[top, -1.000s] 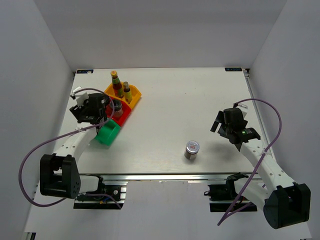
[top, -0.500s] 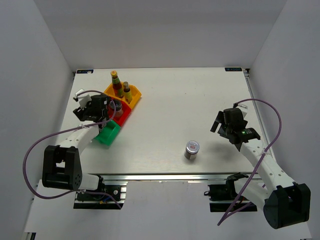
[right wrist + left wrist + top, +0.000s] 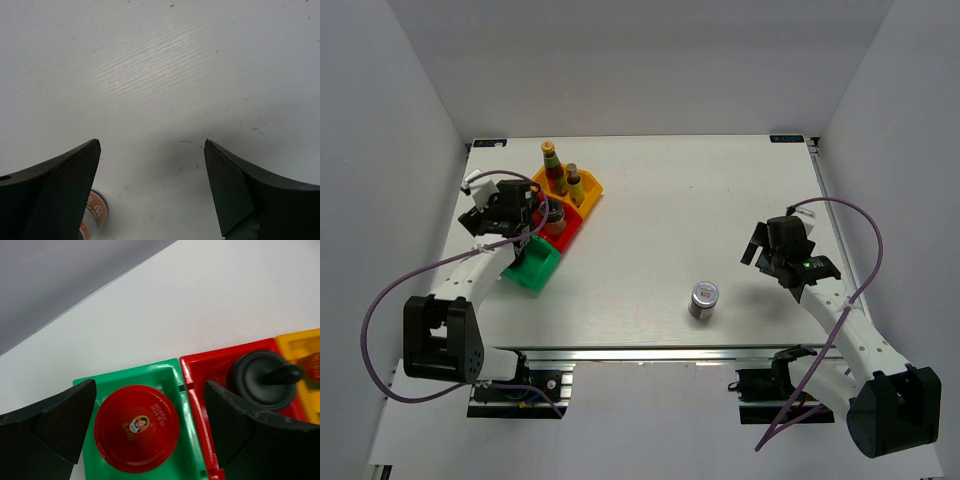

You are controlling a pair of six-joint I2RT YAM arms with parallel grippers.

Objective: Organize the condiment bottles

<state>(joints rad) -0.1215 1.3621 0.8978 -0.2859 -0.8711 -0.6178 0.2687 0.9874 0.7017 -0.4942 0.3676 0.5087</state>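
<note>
Table [image 3: 660, 190]: silver-lidded jar [image 3: 703, 298] stands loose near the front edge, unsorted. Green tray [image 3: 131, 374] holds the red-capped jar [image 3: 137, 428]. The left gripper [image 3: 149, 390] hangs spread above it, grasping nothing, so placement is judged complete. The right gripper [image 3: 150, 150], spread and empty, must next descend on the loose jar.

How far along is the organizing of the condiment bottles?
Done: two slim sauce bottles stand in the yellow tray, a black-capped shaker in the red tray, the red-capped jar in the green tray. In hand: nothing; the left pincer is open above that jar, the right pincer open too. Left: the silver-lidded jar on the table.
</note>
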